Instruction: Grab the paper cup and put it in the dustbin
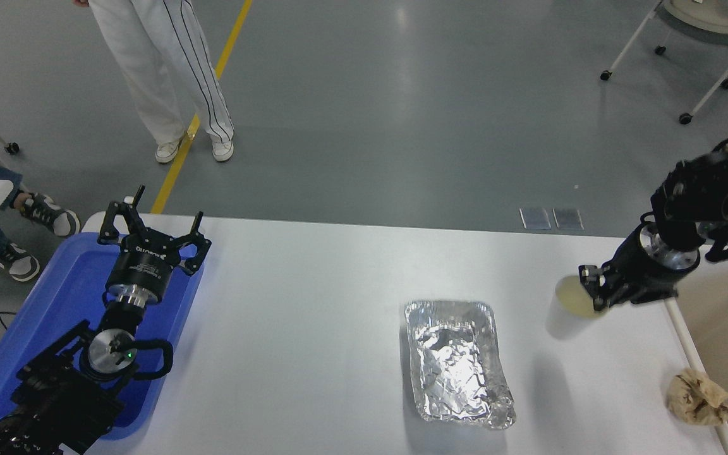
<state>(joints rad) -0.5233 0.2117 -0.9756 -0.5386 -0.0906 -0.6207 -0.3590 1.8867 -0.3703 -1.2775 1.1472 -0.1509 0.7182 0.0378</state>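
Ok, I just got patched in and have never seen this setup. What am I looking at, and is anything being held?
This is one picture from a camera high on the robot, looking down over a white table. The two black arms are the robot's own. The left gripper sits parked, jaws open, over a blue tray. The right gripper has its jaws shut on the rim of a paper cup, which looks lifted and tilted. On the table lie a foil tray and a crumpled brown paper ball. A person's legs show beyond the table.
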